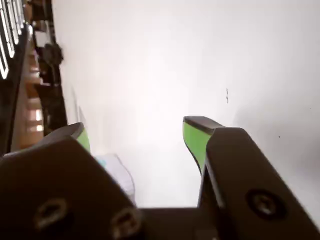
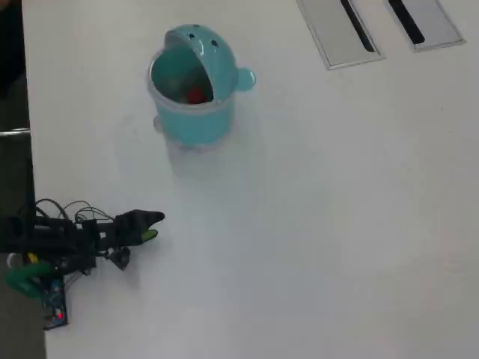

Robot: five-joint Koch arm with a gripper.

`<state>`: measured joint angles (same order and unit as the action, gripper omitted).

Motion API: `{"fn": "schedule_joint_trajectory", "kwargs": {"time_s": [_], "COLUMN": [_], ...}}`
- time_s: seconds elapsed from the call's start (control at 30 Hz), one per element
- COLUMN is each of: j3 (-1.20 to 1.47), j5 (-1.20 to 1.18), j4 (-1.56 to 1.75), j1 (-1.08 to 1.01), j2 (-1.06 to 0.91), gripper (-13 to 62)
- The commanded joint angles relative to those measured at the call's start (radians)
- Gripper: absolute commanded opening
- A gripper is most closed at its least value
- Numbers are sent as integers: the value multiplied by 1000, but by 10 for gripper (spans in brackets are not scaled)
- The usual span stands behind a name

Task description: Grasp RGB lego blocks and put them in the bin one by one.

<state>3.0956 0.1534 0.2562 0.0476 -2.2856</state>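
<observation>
In the wrist view, the gripper fills the bottom of the picture. Its two jaws have green pads and stand wide apart, with only bare white table between them. So the claw is open and holds nothing. No block shows in this view. A pale blurry thing sits low down at 7 o'clock, behind the left jaw, and I cannot tell what it is.

In the overhead view, the arm lies folded at 8 o'clock, at the table's left edge. The gripper points to 3 o'clock. The bin stands well apart from it, up at 12 o'clock. Its lid is flipped back, so the mouth is open. A red block lies inside. I see no yellow-green or blue block on the table. They may be in the bin too, but the inside is too dim to tell.

I think the dropping step is done, at least for the red one, and the arm is resting at home. The next move calls for finding any block left out. If none is left, the job looks finished.
</observation>
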Motion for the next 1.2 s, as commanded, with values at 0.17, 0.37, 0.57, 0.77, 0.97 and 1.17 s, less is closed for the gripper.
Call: {"fn": "schedule_joint_trajectory", "kwargs": {"time_s": [0.17, 0.37, 0.57, 0.77, 0.97, 1.17], "j3": [75, 75, 75, 75, 75, 75], "j5": [-20, -20, -20, -44, -101, -94], "j4": [2, 2, 2, 2, -2, -2], "j1": [0, 0, 0, -11, -17, -11], "j2": [-32, -32, -32, -32, -32, -32], "gripper": [346, 346, 346, 343, 340, 341]}}
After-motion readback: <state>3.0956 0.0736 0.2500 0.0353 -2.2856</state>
